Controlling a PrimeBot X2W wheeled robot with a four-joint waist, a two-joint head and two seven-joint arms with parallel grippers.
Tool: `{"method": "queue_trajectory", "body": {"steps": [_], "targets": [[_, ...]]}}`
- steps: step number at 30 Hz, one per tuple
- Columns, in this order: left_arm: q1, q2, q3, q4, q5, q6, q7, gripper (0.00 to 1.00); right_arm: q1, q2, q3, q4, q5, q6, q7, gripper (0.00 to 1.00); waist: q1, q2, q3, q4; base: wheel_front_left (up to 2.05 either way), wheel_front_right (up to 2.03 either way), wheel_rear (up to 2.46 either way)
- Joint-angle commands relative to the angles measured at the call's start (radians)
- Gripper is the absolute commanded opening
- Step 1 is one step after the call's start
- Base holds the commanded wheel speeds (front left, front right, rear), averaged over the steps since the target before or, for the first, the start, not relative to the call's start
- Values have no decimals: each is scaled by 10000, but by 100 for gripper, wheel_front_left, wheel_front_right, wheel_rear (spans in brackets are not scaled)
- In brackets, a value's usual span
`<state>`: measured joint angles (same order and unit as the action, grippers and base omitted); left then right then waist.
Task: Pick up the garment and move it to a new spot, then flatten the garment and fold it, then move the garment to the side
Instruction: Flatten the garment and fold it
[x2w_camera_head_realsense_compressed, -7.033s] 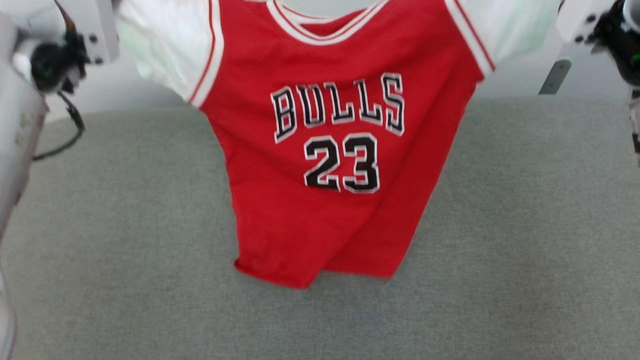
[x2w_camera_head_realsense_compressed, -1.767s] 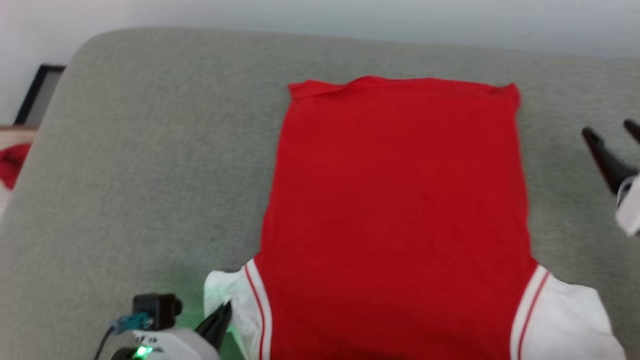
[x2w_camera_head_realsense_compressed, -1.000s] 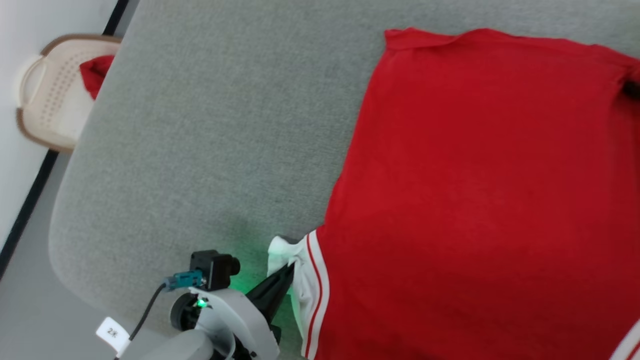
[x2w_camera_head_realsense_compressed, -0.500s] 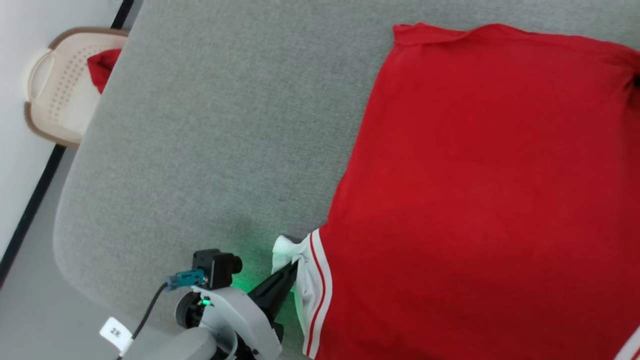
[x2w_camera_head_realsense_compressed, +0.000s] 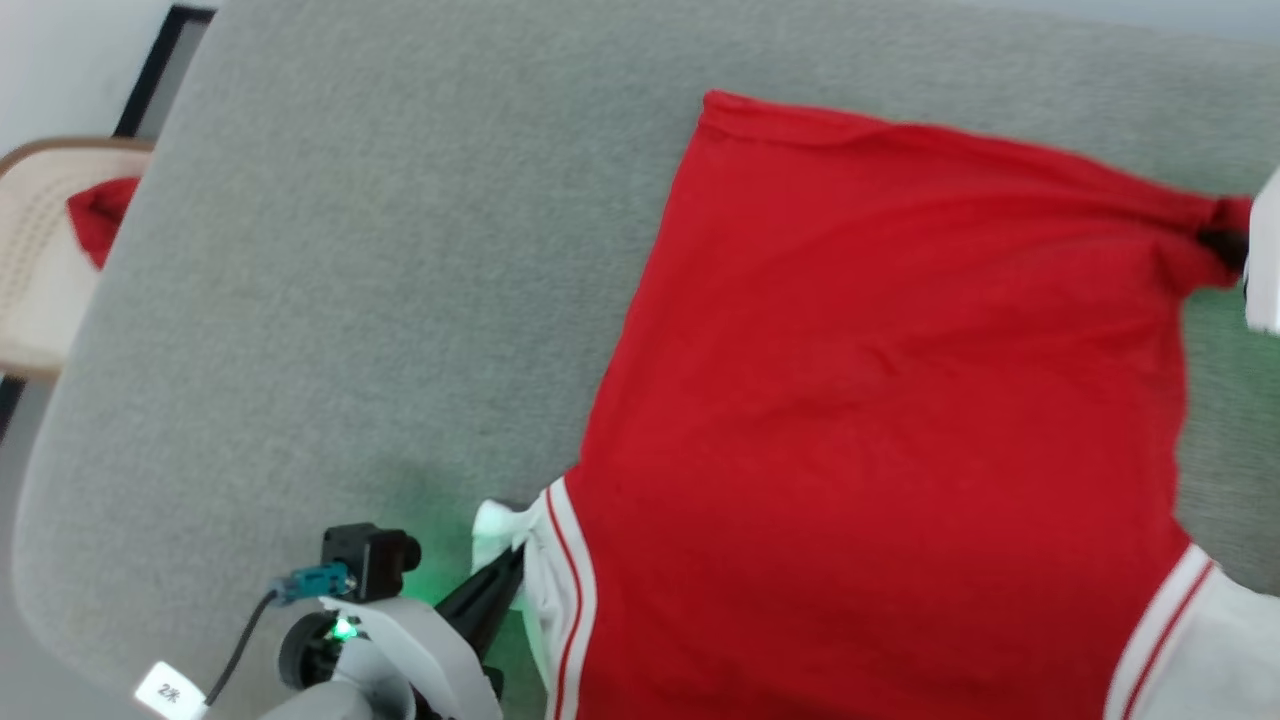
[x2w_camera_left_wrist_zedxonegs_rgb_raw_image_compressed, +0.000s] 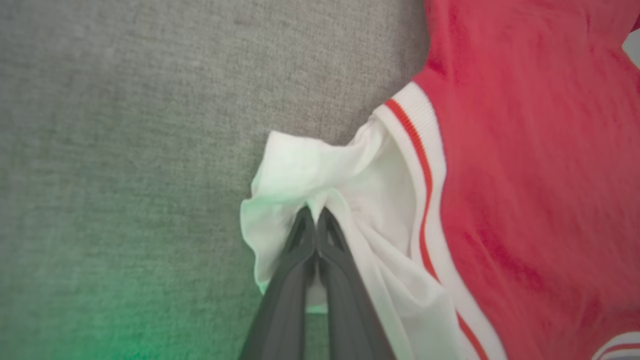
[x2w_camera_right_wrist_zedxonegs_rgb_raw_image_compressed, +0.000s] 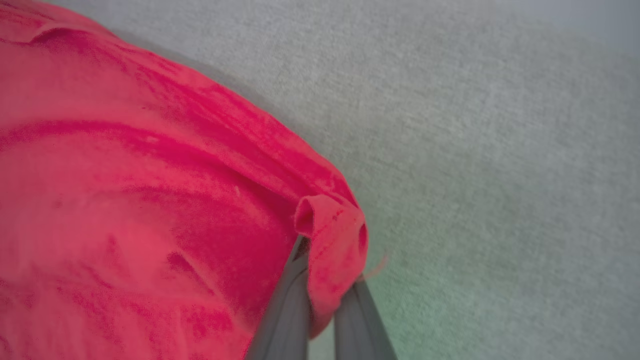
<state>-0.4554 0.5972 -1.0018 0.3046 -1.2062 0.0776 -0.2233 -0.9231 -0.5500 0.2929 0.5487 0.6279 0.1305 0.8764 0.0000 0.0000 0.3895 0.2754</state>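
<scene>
Garment (x2w_camera_head_realsense_compressed: 880, 400) lies spread on the grey cushion (x2w_camera_head_realsense_compressed: 380, 260), plain red back upward and any lettering hidden underneath. Left claw (x2w_camera_left_wrist_zedxonegs_rgb_raw_image_compressed: 315, 217) is pinched tight on the bunched white sleeve. Right claw (x2w_camera_right_wrist_zedxonegs_rgb_raw_image_compressed: 327, 285) is clamped on the far hem corner, which curls over its fingers. Holding opposite corners probably lets the arms tension the cloth flat; faint ripples run between them.

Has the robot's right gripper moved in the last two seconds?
Yes. From over the bare grey cushion beside the jersey, the right gripper went leftward and farther from the robot, onto the hem corner it now pinches.
</scene>
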Motion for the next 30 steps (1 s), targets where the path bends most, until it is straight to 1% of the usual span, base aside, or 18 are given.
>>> {"method": "queue_trajectory", "body": {"steps": [1, 7, 13, 22, 26, 30], "targets": [[-148, -37, 170, 274, -101, 418, 157, 0, 365, -119, 17, -255, 205, 3, 36, 0, 0, 0, -432, -483, 0, 0, 0], [177, 432, 184, -354, -129, 649, 209, 0, 1856, -614, -150, -1725, 782, 3, 111, 0, 0, 0, -826, -1033, 0, 0, 0], [489, 850, 205, -889, -196, 924, 287, 0, 3642, -670, -653, -3049, 1036, 3, 66, 0, 0, 0, -1145, -1589, 0, 0, 0], [848, 1411, 295, -1521, -301, 1298, 342, 0, 6392, -91, -1833, -4748, 792, 3, -134, 0, 0, 0, -1383, -2273, 0, 0, 0], [971, 1592, 337, -1721, -342, 1425, 343, 0, 7450, 340, -2291, -5296, 654, 3, -261, 0, 0, 0, -1441, -2542, 0, 0, 0], [1028, 1707, 339, -1858, -343, 1504, 370, 0, 8301, 823, -2641, -5548, 458, 3, -428, 0, 0, 0, -1446, -2737, 0, 0, 0]]}}
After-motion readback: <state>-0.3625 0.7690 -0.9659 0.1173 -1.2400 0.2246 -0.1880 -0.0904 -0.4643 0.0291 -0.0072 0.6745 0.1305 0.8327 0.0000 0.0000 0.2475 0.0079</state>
